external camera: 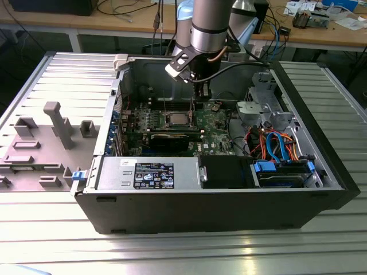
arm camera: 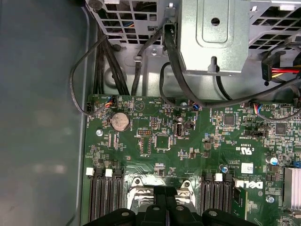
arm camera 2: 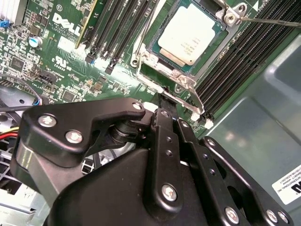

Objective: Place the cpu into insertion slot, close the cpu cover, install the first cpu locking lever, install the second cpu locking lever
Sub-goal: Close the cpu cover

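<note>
I see my gripper (arm camera 2: 165, 98), fingers pressed together (holding nothing I can make out), poised just beside one edge of the insertion slot (arm camera 2: 141, 60), where the cpu (arm camera 2: 188, 35) lies flat, seated directly ahead of the fingertips.

Ribbed metal table (external camera: 321, 240), wooden workbench (external camera: 321, 35) behind, cables (external camera: 123, 7) strewn

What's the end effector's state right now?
End effector: closed, nothing visibly held, tips right at the edge of the metal cover.
</note>
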